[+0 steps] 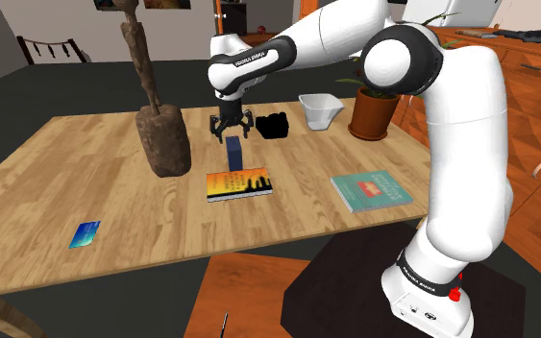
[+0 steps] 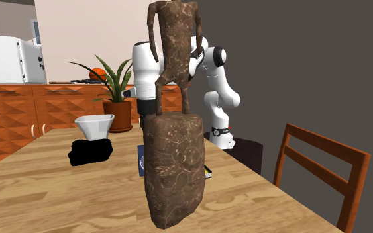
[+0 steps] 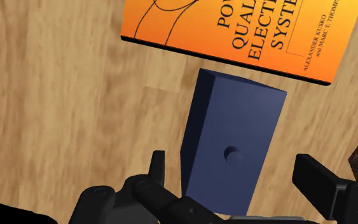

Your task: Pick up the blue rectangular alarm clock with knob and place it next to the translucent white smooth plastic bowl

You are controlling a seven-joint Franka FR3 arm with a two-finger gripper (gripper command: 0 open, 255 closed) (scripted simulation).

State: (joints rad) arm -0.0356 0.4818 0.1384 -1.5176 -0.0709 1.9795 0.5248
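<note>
Gripper is hanging directly above the blue alarm clock, jaws spread and clasping nothing. White arm is reaching in from the stand at the shoulder view's lower right.

Clock is standing upright on the wooden table, just behind the orange book lying flat. It is sitting between the brown sculpture on the shoulder view's left and a black object on its right. The white bowl is resting well apart from the clock, past the black object, with a potted plant just beside it. A teal book is lying toward the stand. A small blue card is lying near the table's front edge.

In the wrist view the gripper is straddling the clock, with the round knob facing the camera. One of the fingers is sitting just beside the clock's side, contact not clear. The other is standing clear of it across a strip of bare table. The orange book is lying just beyond the clock.

In the second exterior view the sculpture is blocking most of the scene. The clock is peeking out at its left edge, near the black object and the bowl. A wooden chair is standing at the table's right side.
</note>
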